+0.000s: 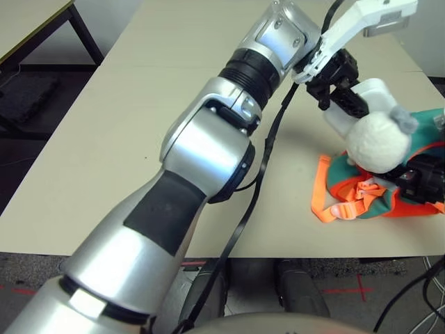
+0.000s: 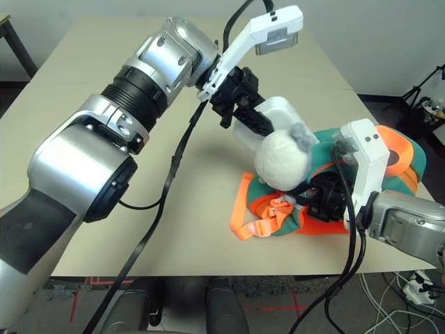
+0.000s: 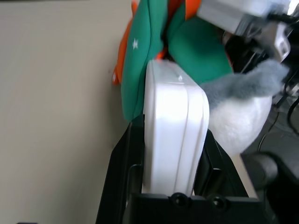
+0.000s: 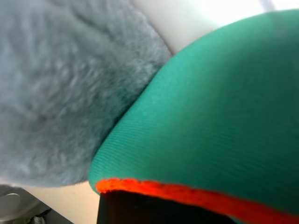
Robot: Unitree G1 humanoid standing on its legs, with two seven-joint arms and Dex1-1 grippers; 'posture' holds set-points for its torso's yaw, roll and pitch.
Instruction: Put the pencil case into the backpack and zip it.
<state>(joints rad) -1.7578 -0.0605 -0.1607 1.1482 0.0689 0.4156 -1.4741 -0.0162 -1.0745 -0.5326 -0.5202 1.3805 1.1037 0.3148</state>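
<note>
My left gripper [image 2: 254, 125] is shut on the white pencil case [image 2: 281, 115], holding it on edge at the far left side of the backpack [image 2: 400, 156]. The case's front end [image 3: 175, 126] is against the teal fabric, just behind the grey-white plush toy [image 2: 281, 161]. The orange and teal backpack lies near the table's front right, its orange straps [image 2: 261, 219] spilling toward me. At the backpack's near side, my right gripper [image 2: 321, 202] is shut on the teal fabric with its orange hem [image 4: 196, 140].
The beige table [image 2: 62, 83] stretches wide to the left and back. A black cable [image 2: 170, 188] hangs from my left arm over the table's front edge. A second table [image 1: 28, 21] stands at the far left.
</note>
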